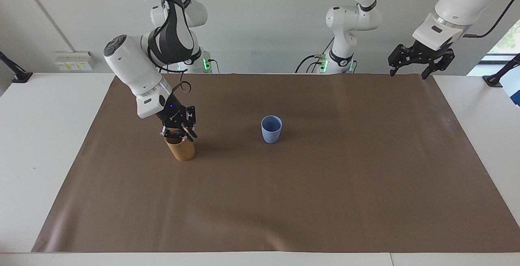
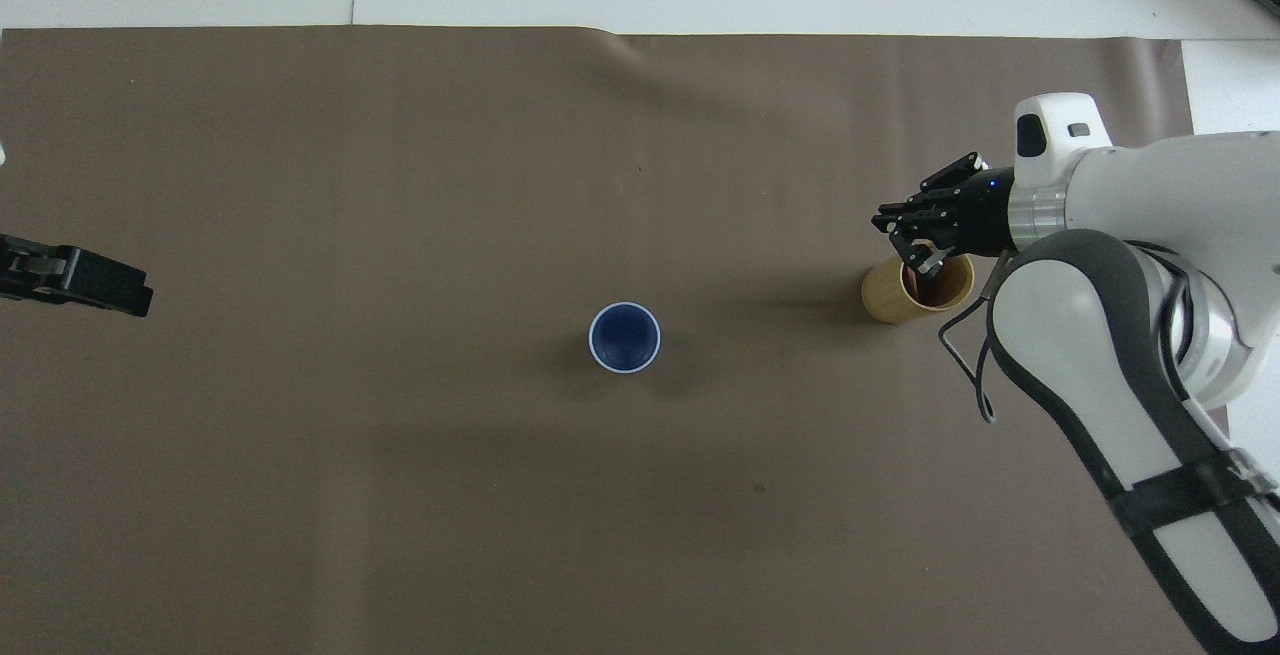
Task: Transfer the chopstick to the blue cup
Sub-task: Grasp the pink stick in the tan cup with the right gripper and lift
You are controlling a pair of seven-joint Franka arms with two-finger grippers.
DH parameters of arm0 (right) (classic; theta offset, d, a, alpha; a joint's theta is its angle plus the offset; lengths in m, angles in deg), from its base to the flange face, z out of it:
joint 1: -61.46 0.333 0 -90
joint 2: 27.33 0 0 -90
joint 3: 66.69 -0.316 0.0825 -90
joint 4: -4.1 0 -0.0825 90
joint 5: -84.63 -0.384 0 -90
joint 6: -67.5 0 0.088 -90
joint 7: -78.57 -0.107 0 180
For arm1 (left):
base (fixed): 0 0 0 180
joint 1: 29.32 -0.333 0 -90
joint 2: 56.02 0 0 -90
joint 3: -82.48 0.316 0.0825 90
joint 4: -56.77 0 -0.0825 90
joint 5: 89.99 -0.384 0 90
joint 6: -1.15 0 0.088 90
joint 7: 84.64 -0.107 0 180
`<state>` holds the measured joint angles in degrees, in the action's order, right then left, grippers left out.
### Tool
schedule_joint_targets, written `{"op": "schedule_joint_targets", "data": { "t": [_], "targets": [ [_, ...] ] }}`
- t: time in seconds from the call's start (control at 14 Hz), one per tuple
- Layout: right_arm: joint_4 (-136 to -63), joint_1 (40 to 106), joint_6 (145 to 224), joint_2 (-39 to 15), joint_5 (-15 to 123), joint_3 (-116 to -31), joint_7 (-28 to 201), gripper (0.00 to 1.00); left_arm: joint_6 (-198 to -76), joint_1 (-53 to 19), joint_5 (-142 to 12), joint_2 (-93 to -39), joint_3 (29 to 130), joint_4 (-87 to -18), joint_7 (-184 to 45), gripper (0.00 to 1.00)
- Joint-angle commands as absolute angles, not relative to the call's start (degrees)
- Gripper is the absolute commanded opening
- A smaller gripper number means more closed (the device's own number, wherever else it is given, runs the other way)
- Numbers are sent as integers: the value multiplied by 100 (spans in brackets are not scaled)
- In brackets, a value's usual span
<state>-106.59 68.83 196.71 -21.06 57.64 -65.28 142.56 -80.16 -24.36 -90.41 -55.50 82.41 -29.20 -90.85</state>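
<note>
The tan cup (image 1: 181,150) (image 2: 888,297) stands toward the right arm's end of the mat. My right gripper (image 1: 183,135) (image 2: 925,259) is just above its rim, shut on the top of the chopstick (image 1: 185,139). Only a sliver of pink shows at the fingertips; the rest is hidden in the cup. The blue cup (image 1: 271,130) (image 2: 624,337) stands upright and apart near the middle of the mat, nothing showing in it. My left gripper (image 1: 408,73) (image 2: 130,293) waits open, raised over the mat's edge by its own base.
A brown mat (image 1: 325,201) (image 2: 400,185) covers most of the white table (image 1: 44,136). Apart from the two cups, nothing else stands on it. The right arm's white forearm (image 2: 1120,335) hangs over the mat beside the tan cup.
</note>
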Motion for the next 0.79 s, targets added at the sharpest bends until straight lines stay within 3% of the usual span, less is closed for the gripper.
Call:
{"op": "schedule_joint_targets", "data": {
  "t": [0.0,0.71],
  "targets": [
    [-10761,6876,19643,-2206,5598,-6520,14379,2,-8112,-2493,-9131,-5426,8213,-3076,-9088,100],
    [-10409,6639,18949,-2689,5598,-6476,14221,0,-8112,-2449,-9087,-5426,8204,-3068,-9070,100]
  ]
}}
